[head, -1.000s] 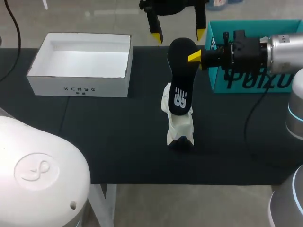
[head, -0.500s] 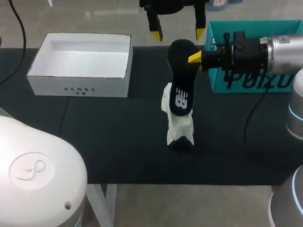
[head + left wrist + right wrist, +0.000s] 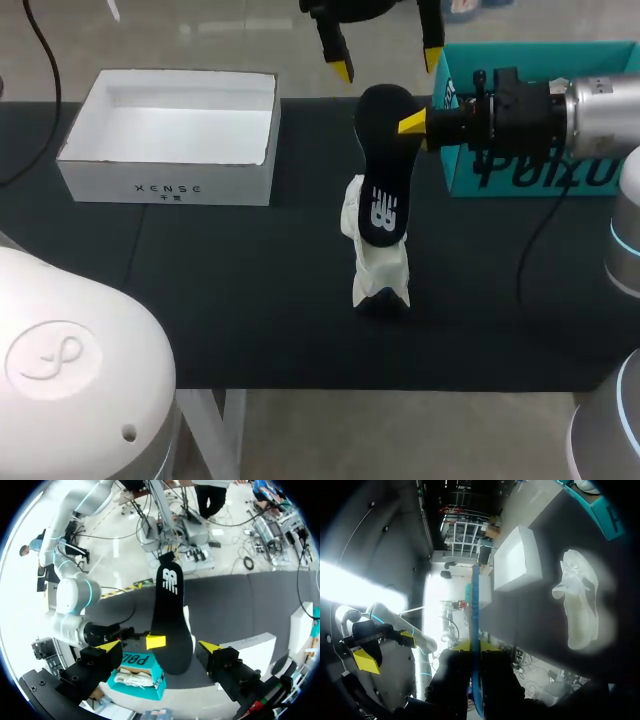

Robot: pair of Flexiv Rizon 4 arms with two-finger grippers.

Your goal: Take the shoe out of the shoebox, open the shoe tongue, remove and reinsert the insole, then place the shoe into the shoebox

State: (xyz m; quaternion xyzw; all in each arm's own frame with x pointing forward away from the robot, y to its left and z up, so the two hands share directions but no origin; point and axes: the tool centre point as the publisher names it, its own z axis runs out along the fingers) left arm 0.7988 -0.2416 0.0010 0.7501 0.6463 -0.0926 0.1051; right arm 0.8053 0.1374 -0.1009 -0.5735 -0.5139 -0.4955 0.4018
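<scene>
Head view, right claw (image 3: pixel 415 125) pinching black insole (image 3: pixel 383 165), white shoe (image 3: pixel 378 262) beneath

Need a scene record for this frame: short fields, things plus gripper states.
insole: black, out of the shoe, held upright over it
shoe: white, on the table
right gripper: shut on insole
left gripper: open, above and beyond insole, holding nothing
white box: open, table's left
teal box: table's right

dark table (image 3: pixel 200 300) bears white box (image 3: pixel 165 186), teal shoebox (image 3: pixel 505 182), white shoe (image 3: pixel 379 270).
</scene>
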